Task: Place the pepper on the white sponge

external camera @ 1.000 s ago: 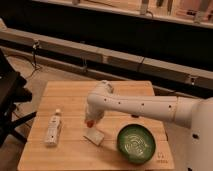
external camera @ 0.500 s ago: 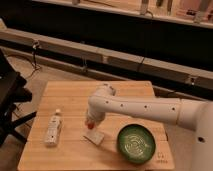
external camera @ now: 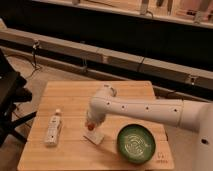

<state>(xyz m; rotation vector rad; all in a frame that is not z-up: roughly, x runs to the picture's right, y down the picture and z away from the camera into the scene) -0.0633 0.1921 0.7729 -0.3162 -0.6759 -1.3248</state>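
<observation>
Wooden table (external camera: 70, 100) across the lower centre of the frame, light-toned, with a small printed mark near its lower right corner.

White arm (external camera: 145, 109) reaching in from the right edge, running leftward over the table, then bending down at a rounded joint just left of centre.

Gripper (external camera: 90, 125) at the end of that downward bend, low over the table, left of centre. Shut on the pepper (external camera: 90, 127), a tiny red-orange spot visible right at the tip.

White sponge (external camera: 94, 136) directly beneath, a small flat off-white pad lying slightly askew on the wood. Pepper right at the sponge's upper edge; touching or just above, cannot tell.

Green bowl (external camera: 136, 143) to the right of the sponge, near it but apart, round, with a pale swirled pattern inside. Much larger than sponge and pepper alike.

White bottle (external camera: 53, 128) on the left part of the table, lying flat, cap toward the top of the frame, label along its side. Well apart from the sponge.

Dark chair or stand (external camera: 10, 100) at the left edge of the frame, partly cut off. Long grey ledges and dark panels (external camera: 125, 60) across the upper half, behind the table.
</observation>
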